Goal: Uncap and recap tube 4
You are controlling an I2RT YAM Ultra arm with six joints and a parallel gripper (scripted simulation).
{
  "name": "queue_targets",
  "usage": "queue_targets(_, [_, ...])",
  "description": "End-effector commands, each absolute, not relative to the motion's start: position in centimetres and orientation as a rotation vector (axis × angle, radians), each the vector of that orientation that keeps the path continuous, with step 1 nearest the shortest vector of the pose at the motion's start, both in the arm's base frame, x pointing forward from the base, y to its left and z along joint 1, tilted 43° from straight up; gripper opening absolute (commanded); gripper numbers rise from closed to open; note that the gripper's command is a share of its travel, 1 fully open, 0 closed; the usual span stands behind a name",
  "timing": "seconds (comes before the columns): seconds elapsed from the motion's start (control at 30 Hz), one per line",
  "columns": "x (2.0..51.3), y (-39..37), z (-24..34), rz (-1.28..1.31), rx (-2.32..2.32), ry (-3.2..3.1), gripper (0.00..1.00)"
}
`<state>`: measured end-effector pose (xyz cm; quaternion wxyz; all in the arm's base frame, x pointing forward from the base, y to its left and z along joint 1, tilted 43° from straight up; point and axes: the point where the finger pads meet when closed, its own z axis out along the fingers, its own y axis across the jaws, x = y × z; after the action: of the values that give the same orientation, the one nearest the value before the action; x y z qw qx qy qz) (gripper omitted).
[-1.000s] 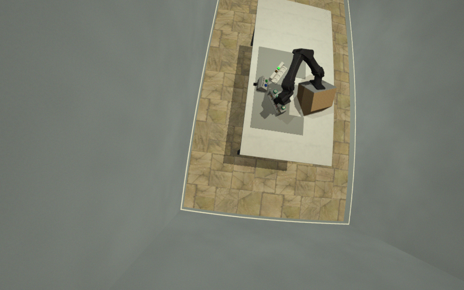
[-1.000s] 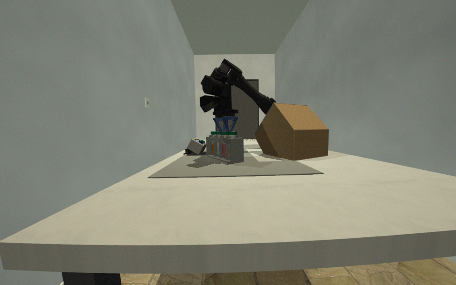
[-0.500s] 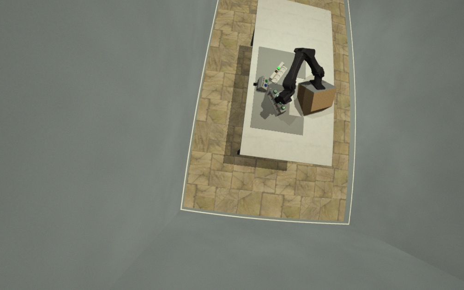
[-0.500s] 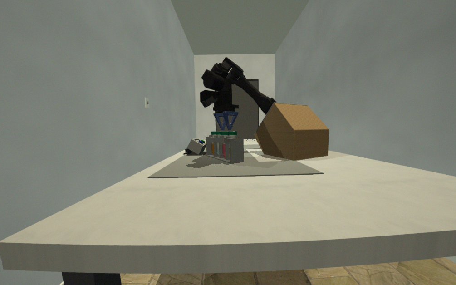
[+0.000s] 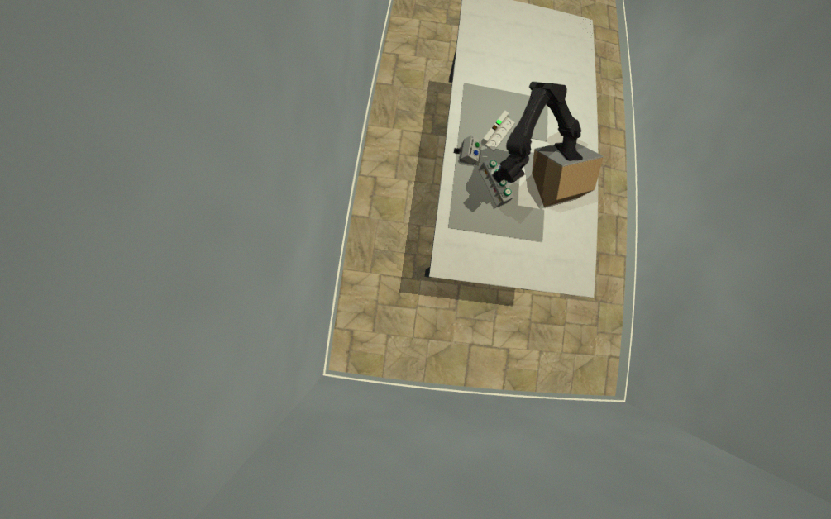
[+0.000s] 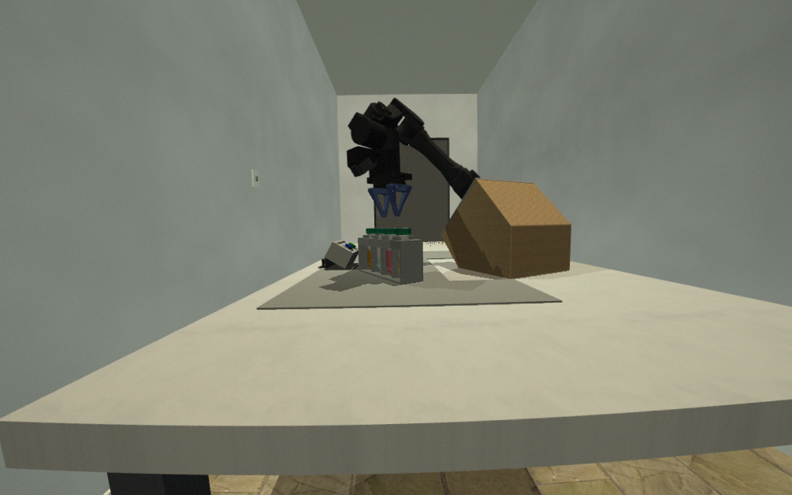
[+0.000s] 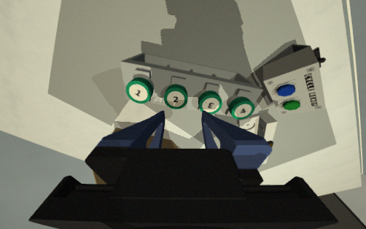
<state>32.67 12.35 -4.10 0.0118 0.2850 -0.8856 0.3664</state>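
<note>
The grey decapping station [image 7: 191,78] holds four tubes with green caps, and all four caps sit on their tubes: cap 1 [image 7: 138,90], cap 2 [image 7: 176,96], cap 3 [image 7: 210,102] and cap 4 [image 7: 240,108]. My gripper [image 7: 183,114] is open and empty. It hangs a little above the row of caps [image 6: 388,232], apart from them, as the exterior view shows [image 6: 389,206]. In the wrist view its blue fingertips point at caps 2 and 3. The green lamp [image 5: 499,121] on the cap tray [image 5: 497,130] is lit.
The sloping key desk [image 7: 295,87] stands just right of cap 4, with the blue CYCLE key [image 7: 285,90] and the green READY key [image 7: 291,105]. The brown box [image 6: 509,228] under the arm's base stands close beside the station.
</note>
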Motion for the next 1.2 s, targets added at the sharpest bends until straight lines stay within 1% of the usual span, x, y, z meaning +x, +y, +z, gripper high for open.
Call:
queue_targets(0.0, [33.6, 10.6, -1.1, 1.119, 1.19, -2.564, 0.49])
queue_targets(0.1, [34.2, 10.3, -0.4, 1.119, 1.189, -2.578, 0.49])
queue_targets(0.13, [35.3, 11.8, 0.1, 1.125, 1.213, -2.634, 0.49])
queue_targets(0.27, [34.0, 11.0, -1.5, 1.106, 1.218, -2.555, 0.49])
queue_targets(0.33, [34.3, 11.2, -0.3, 1.109, 1.216, -2.59, 0.49])
queue_targets(0.4, [34.4, 11.2, -0.3, 1.115, 1.216, -2.595, 0.49])
queue_targets(0.53, [34.2, 9.2, -2.6, 1.117, 1.191, -2.553, 0.49])
queue_targets(0.67, [34.5, 8.9, -2.7, 1.118, 1.19, -2.566, 0.49])
queue_targets(0.7, [35.4, 10.1, -1.7, 1.127, 1.214, -2.616, 0.49])
queue_targets(0.73, [34.7, 9.4, -2.4, 1.125, 1.216, -2.585, 0.49])
queue_targets(0.87, [34.6, 7.6, -4.3, 1.116, 1.191, -2.552, 0.49])
queue_targets(1.0, [36.1, 9.4, -2.5, 1.13, 1.212, -2.629, 0.49])
queue_targets(1.17, [36.0, 9.4, -2.8, 1.126, 1.213, -2.623, 0.49])
